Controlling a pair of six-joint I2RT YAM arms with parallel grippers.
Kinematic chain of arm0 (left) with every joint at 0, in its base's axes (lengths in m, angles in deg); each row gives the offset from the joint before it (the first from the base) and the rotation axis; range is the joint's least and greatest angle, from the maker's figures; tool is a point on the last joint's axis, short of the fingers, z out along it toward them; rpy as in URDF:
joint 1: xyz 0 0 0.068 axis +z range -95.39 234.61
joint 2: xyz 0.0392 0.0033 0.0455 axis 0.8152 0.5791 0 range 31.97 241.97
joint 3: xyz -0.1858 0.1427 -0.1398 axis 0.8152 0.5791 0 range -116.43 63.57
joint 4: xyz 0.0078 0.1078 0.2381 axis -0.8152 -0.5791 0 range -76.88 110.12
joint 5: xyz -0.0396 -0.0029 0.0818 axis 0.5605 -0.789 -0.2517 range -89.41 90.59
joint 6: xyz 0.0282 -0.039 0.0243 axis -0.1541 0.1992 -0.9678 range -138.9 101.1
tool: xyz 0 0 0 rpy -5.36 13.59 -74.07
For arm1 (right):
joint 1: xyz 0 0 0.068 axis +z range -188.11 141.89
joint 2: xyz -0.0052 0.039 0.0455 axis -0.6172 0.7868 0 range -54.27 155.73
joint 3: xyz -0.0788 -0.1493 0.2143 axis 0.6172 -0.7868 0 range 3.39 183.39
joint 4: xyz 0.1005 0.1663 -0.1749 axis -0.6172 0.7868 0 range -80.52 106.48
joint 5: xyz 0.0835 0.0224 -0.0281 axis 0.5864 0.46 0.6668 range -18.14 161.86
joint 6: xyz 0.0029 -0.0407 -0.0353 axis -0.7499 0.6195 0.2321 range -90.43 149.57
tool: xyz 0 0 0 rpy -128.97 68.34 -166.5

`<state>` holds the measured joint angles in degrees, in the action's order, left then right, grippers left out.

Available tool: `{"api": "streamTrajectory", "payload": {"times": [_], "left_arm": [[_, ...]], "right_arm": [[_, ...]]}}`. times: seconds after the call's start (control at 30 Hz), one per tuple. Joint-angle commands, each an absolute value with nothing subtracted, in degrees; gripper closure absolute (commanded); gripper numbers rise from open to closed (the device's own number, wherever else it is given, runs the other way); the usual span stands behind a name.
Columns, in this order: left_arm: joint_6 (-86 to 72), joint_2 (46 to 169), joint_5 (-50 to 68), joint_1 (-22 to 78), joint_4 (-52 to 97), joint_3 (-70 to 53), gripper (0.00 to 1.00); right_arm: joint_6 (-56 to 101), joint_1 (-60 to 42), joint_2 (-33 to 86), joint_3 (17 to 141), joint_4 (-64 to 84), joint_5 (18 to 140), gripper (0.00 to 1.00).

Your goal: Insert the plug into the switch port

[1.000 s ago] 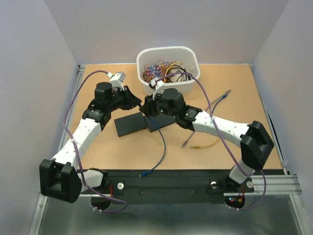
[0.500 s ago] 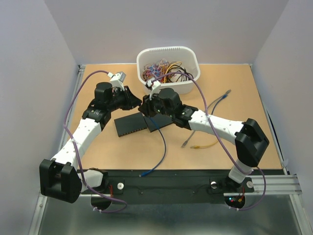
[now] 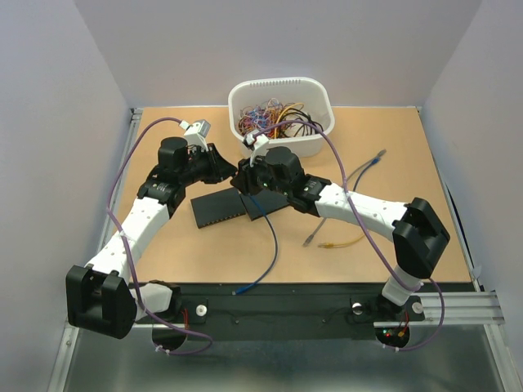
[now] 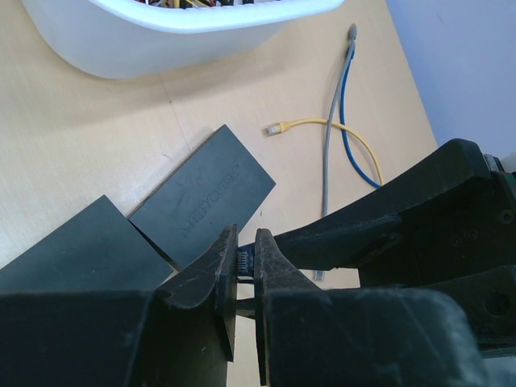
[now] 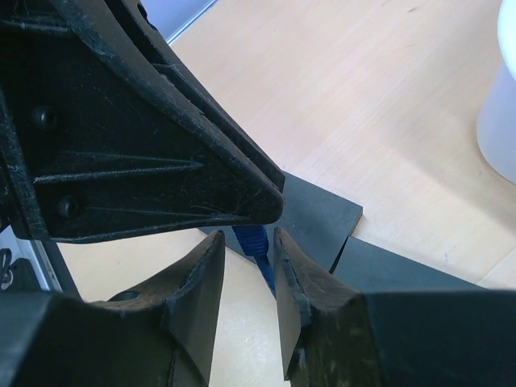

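Two flat black switches (image 3: pixel 216 209) (image 3: pixel 270 204) lie side by side on the wooden table; they also show in the left wrist view (image 4: pixel 205 197) (image 4: pixel 81 250). My left gripper (image 4: pixel 246 262) is shut on a blue plug (image 4: pixel 243 263), whose contacts show between the fingers, above the switches. The plug's blue cable (image 3: pixel 270 245) trails to the near edge. My right gripper (image 5: pixel 248 242) is open, its jaws around the blue cable boot (image 5: pixel 256 246) right under the left fingers (image 5: pixel 161 161). In the top view the two grippers (image 3: pixel 231 173) (image 3: pixel 243 181) meet over the switches.
A white bin (image 3: pixel 282 86) full of coloured cables stands behind the grippers. Loose grey and blue cables (image 3: pixel 368 167) and a yellow one (image 3: pixel 343 243) lie on the table's right side. Walls close in left, right and back.
My right arm moved a little left toward the left gripper a second ago, then held still. The left arm has not moved.
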<state>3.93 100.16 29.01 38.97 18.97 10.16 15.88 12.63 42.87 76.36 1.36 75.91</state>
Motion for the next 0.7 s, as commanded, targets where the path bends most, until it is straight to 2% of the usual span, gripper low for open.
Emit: {"api": "streamTrajectory", "payload": {"times": [0.0, 0.17, 0.3, 0.67], "left_arm": [[3.69, 99.47, 30.03, 39.23, 20.20, 8.11, 1.00], [3.60, 99.56, 29.94, 39.23, 20.20, 8.11, 1.00], [3.52, 99.74, 29.59, 39.23, 20.20, 8.11, 1.00], [3.16, 100.00, 28.71, 39.23, 18.89, 7.93, 1.00]], "right_arm": [[16.30, 13.39, 41.26, 78.45, -0.80, 75.99, 0.64], [16.39, 13.56, 41.00, 78.36, -0.89, 75.64, 0.69], [16.39, 13.65, 40.65, 78.27, -1.24, 75.46, 0.69], [16.92, 13.74, 39.33, 78.10, -1.50, 73.97, 0.60]]}}
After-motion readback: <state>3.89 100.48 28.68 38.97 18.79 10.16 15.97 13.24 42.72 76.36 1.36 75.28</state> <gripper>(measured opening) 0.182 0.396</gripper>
